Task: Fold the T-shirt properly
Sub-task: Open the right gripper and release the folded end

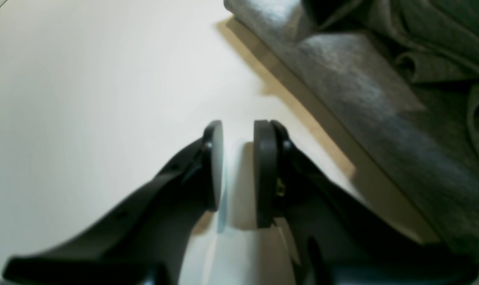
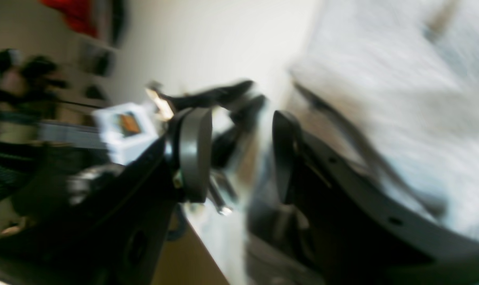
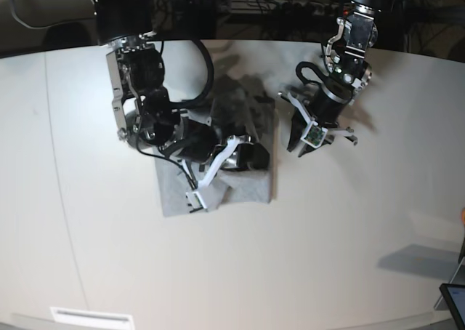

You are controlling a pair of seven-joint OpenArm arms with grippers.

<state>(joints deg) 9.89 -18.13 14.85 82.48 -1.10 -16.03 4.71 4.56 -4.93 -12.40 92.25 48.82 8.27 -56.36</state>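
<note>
Base view: T-shirt (image 3: pixel 251 188) lies bunched on the white counter (image 3: pixel 327 272), long axis running from the near edge toward the far edge. Right gripper (image 3: pixel 197 197) hangs over the shirt's near end, fingers apart with nothing between them (wrist view blurred). Left gripper (image 1: pixel 238 174) hovers over bare counter just beside the shirt's edge, fingers narrowly parted, empty. Right arm is nearer. Fabric is heather-grey knit, soft, creased into rolls; one hem runs straight.

No text, label, brand, number or sign can be read in any of the three views; the grey T-shirt (image 3: pixel 247 134) shows only plain fabric, with no lettering visible.
</note>
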